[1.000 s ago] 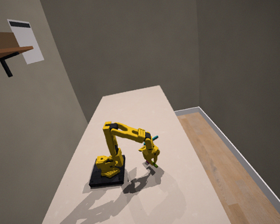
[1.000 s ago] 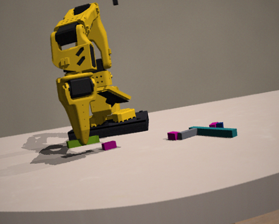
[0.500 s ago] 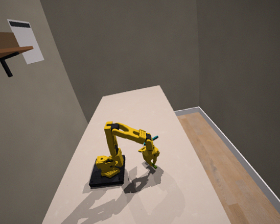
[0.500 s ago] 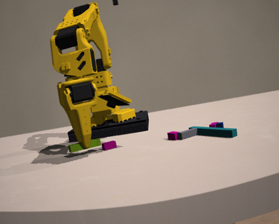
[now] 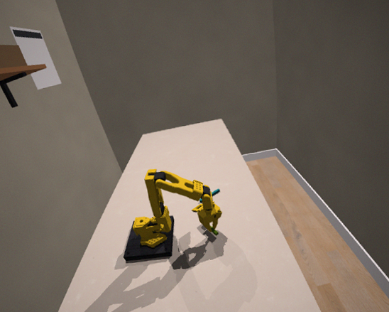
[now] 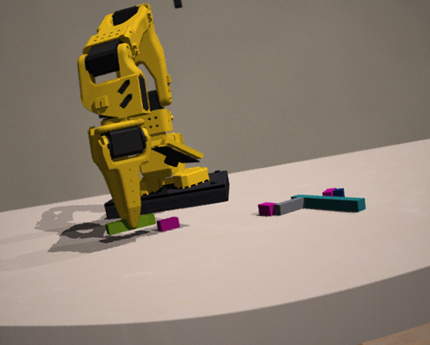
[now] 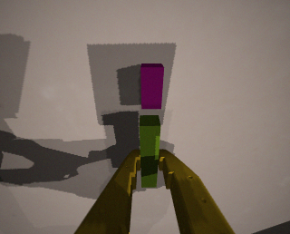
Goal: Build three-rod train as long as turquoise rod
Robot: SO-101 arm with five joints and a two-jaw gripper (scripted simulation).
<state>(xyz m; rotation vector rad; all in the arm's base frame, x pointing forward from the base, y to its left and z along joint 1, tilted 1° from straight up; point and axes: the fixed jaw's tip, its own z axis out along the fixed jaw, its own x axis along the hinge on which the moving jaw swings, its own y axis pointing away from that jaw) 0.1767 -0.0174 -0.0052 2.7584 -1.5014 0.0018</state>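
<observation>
Showing the arm bent over the bench [image 5: 193, 144], top view. Exterior: fingers [image 6: 131, 222] clamped on the lime rod [image 6: 117, 226], low beside a magenta rod [image 6: 168, 223]. Wrist: small gap between ends; next, lower and release aligned.

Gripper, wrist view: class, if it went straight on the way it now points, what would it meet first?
The gripper, shut on the lime rod, points steeply downward, so probably the table, with the magenta rod just ahead.
</observation>
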